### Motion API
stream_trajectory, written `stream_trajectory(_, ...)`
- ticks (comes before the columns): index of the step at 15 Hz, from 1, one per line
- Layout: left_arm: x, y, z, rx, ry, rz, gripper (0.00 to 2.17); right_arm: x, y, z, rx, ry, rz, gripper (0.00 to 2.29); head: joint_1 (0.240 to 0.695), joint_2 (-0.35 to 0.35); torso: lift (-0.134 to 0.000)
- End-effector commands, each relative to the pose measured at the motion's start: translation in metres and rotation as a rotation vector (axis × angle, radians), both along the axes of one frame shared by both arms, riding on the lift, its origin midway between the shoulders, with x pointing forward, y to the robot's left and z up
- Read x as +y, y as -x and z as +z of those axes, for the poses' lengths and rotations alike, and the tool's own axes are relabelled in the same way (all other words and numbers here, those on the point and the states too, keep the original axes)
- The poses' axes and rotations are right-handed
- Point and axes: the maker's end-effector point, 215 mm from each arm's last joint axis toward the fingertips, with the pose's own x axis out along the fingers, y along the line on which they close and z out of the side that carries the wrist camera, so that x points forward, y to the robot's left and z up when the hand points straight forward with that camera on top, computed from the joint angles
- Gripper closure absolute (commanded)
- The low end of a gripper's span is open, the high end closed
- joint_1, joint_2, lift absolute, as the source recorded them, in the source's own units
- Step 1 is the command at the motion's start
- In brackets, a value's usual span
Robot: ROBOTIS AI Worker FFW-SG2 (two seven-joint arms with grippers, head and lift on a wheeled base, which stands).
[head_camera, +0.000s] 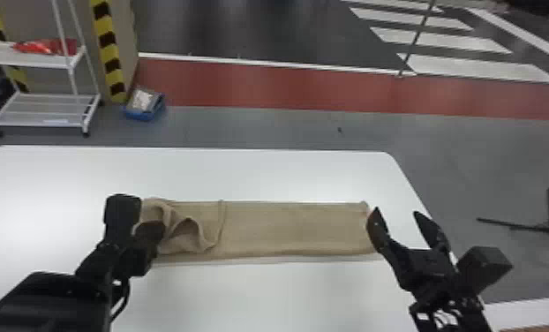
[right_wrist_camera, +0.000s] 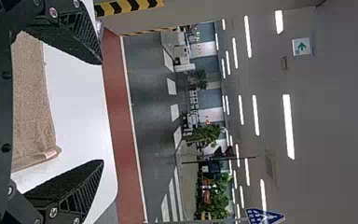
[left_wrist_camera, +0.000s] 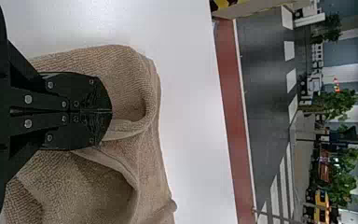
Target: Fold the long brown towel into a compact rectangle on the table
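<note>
towel [head_camera: 293, 227] lies bunched under your left gripper [left_wrist_camera: 111, 111], jaws closed, likely for folding; grip unclear. your right gripper [head_camera: 396, 213] gapes wide alongside.

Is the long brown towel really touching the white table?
Touching. The head view shows the towel resting on the table, its long smooth part lying flat against the top.

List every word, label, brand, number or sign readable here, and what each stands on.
No word, brand or number is readable.
Sign high up in the room: a green arrow.
Blue-and-white sign: partly cut off, no readable text; its support I cannot tell.
Pale patch on the brown towel: too small to read.
</note>
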Motion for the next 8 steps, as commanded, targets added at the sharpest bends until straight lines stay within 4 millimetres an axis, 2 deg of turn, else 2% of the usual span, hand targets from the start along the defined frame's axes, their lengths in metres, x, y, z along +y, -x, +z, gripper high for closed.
stream_trajectory(1,-0.013,-0.009,0.010,0.012,0.026,-0.013,1.69,-0.002,0.001,-0.002,-0.003,0.000,-0.003,0.14,0.695,-0.208,-0.057)
stream_trajectory(5,-0.037,-0.035,0.043,-0.030,0.094,-0.041,1.69,-0.011,0.007,-0.007,-0.002,-0.008,-0.013,0.14,0.695,-0.229,-0.057)
stream_trajectory(8,-0.051,-0.044,0.054,-0.030,0.147,-0.056,1.69,-0.014,0.008,-0.012,-0.001,-0.013,-0.018,0.14,0.695,-0.249,-0.057)
